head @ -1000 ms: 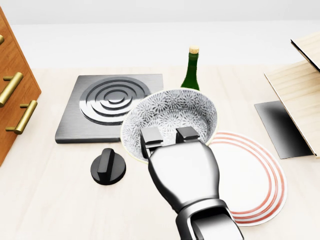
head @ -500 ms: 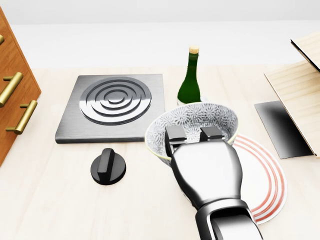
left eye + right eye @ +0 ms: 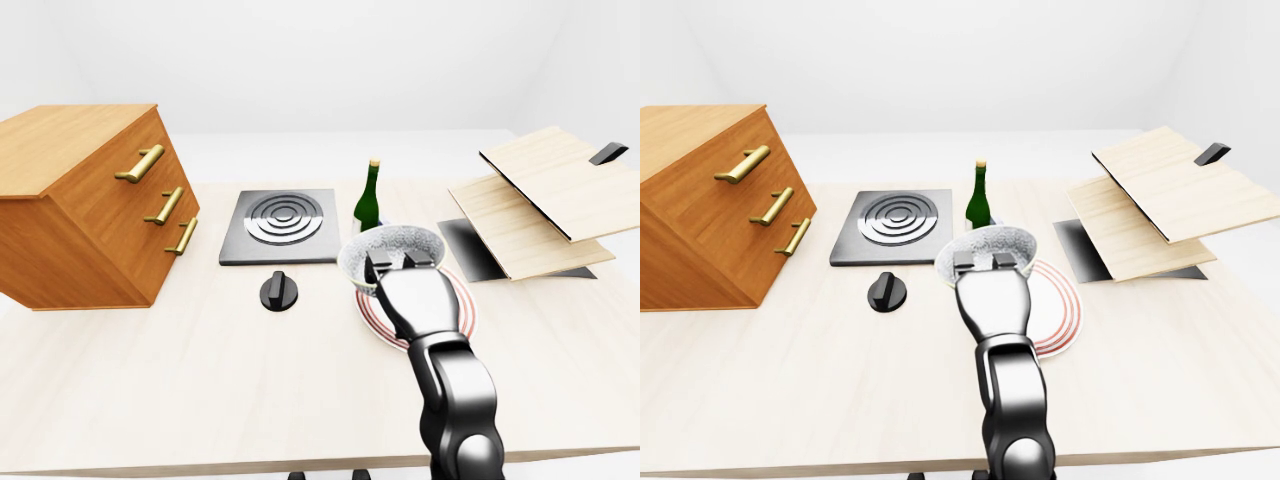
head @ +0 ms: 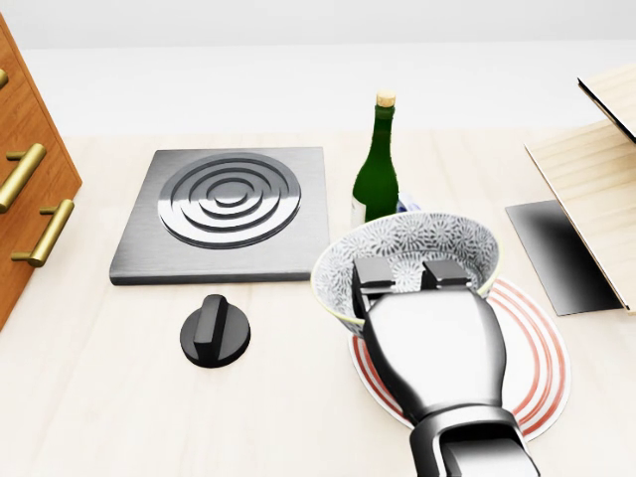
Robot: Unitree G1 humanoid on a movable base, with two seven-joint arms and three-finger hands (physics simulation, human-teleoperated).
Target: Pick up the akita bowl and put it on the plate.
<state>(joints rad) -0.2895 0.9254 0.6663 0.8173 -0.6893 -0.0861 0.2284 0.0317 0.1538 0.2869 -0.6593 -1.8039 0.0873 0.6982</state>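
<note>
The right hand (image 4: 429, 338) is clamping the akita bowl (image 4: 417, 237) by its lower rim, two fingers (image 4: 373, 271) hooking inside, and is holding it tilted over the plate's (image 4: 532, 348) left part, mid-worktop (image 4: 99, 397), just below the green bottle (image 4: 378, 174).

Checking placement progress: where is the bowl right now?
In the head view the bowl is right of centre, held by the right hand over the upper-left edge of the plate, just below the bottle.
</note>
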